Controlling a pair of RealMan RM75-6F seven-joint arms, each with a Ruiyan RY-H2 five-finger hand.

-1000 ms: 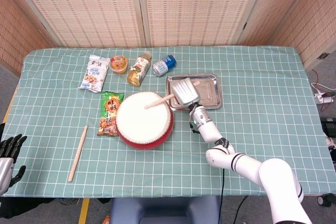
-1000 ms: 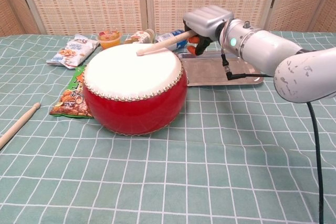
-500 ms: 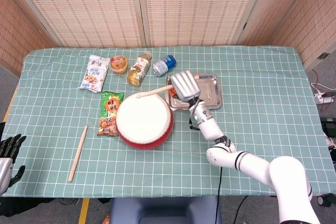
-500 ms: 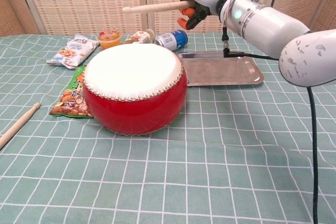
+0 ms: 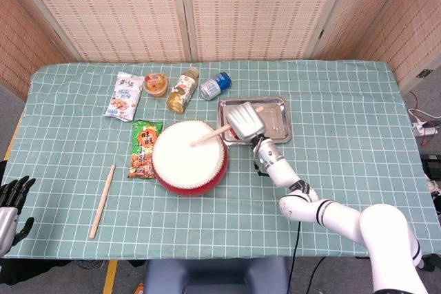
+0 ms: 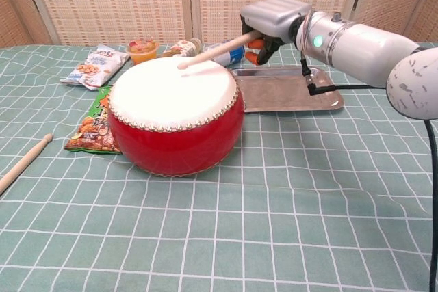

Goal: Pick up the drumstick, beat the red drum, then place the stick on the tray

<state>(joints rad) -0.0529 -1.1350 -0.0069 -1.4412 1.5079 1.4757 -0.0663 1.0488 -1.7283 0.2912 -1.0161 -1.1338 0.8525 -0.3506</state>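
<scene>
While gripping the drumstick (image 6: 212,51), right hand (image 6: 272,22) over the tray's (image 6: 294,94) near-left corner. Stick tip down on the red drum's (image 6: 174,117) white skin. Left hand (image 5: 12,196) off the table edge, fingers spread, holding nothing.

The head view looks steeply down over the whole table (image 5: 344,101); the chest view faces low and close across the shared drum (image 6: 174,117).

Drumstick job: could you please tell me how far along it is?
Pickup is done: the right hand holds the wooden drumstick. Beating is under way, its tip at the round red drum's white skin. Left: laying it on the empty metal tray.
</scene>
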